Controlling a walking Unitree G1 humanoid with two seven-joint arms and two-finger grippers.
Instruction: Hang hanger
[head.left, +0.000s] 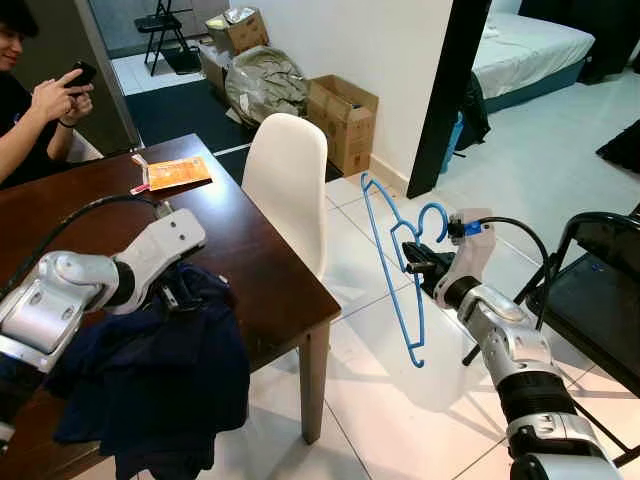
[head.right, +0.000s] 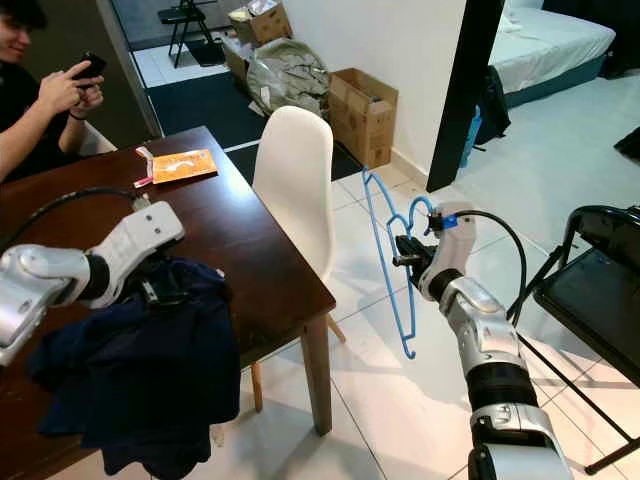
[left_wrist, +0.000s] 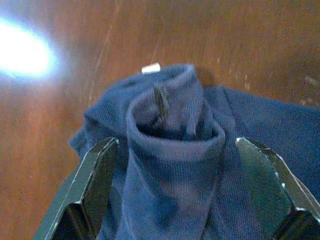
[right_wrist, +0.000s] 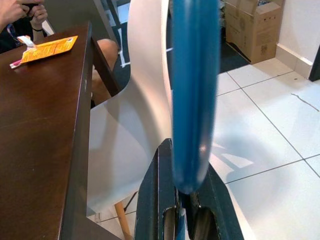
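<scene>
Silver jointed arms, black cables, long black jaws.

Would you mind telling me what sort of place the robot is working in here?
Most likely a lived-in home: a dark wooden dining table with a white chair, a bed through the doorway, and cardboard boxes along the wall.

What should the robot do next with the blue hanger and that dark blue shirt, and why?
Probably close the left gripper on the shirt. Its fingers stand open either side of a bunched fold on the table, while the right gripper holds the blue hanger over the floor, apart from the shirt.
</scene>
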